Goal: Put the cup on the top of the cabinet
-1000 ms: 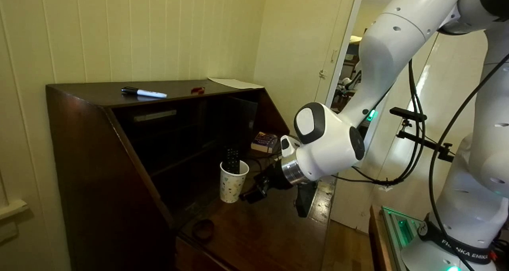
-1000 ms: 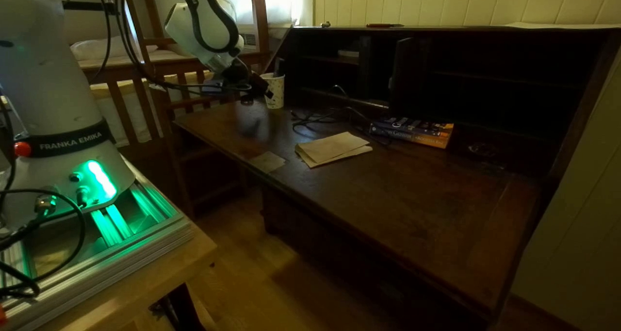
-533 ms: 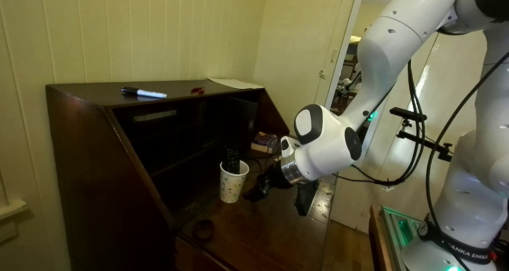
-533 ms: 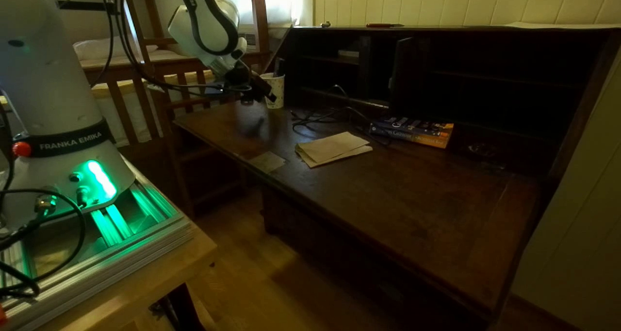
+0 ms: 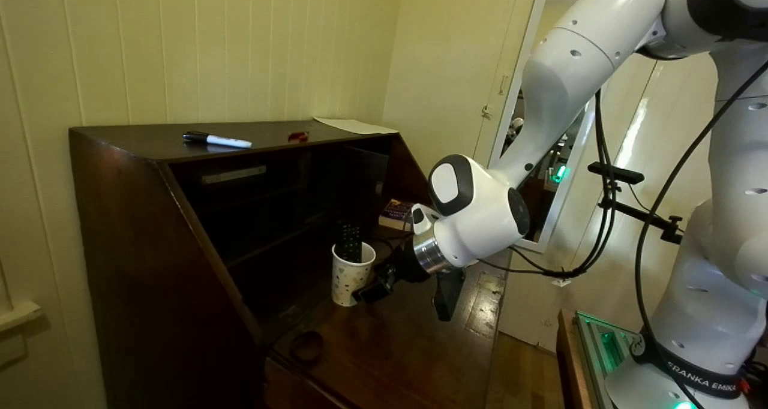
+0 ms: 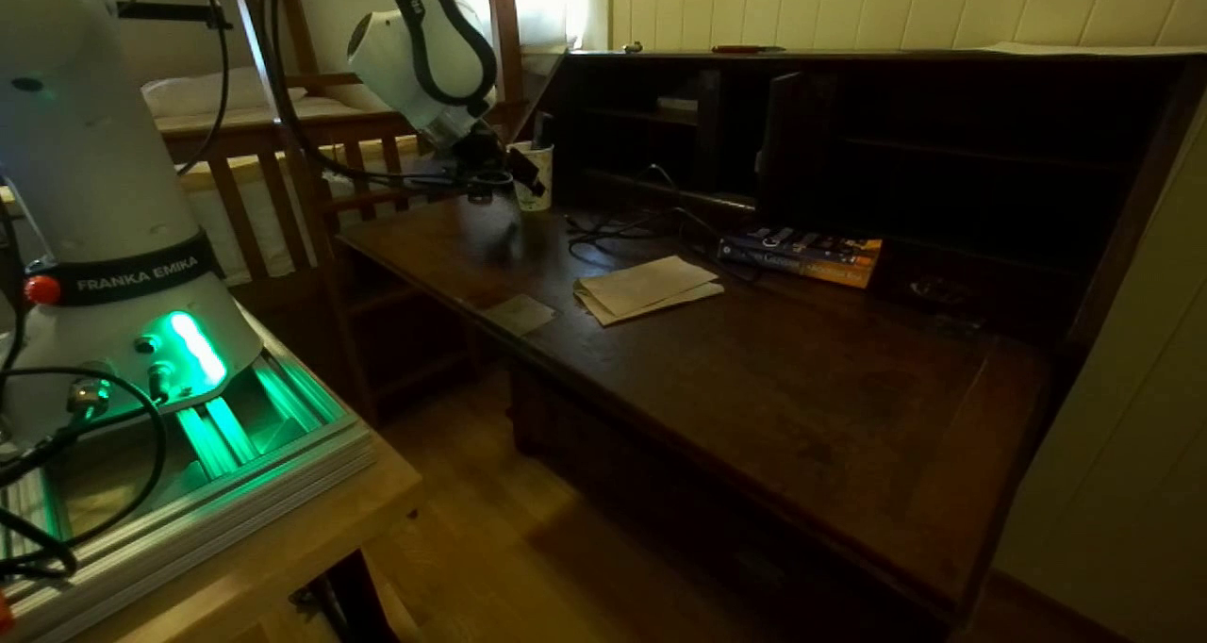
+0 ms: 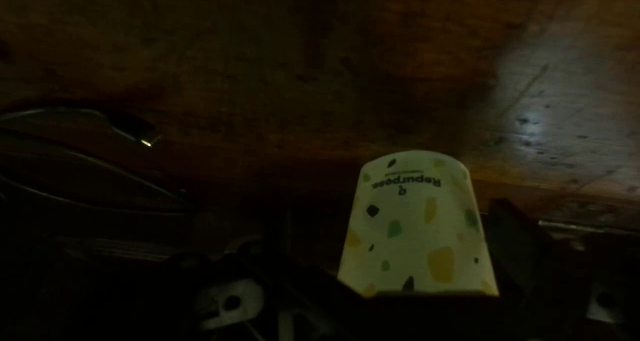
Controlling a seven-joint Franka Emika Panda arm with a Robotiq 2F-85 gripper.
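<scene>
Around the cup (image 7: 419,228), my hand (image 7: 402,236) stands spread for grasping, I judge; next: close, then lift to the cabinet top (image 5: 267,134).

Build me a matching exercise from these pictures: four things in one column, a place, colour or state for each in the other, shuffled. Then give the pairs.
Things
1 Marker
2 Patterned paper cup
3 Folded paper
4 Robot's base light

Places, colours, states
A Glowing green
B Upright on the writing surface, dark object sticking out
C Lying on top of the cabinet
D Tan, lying on the writing surface

Pairs: 1-C, 2-B, 3-D, 4-A
</scene>
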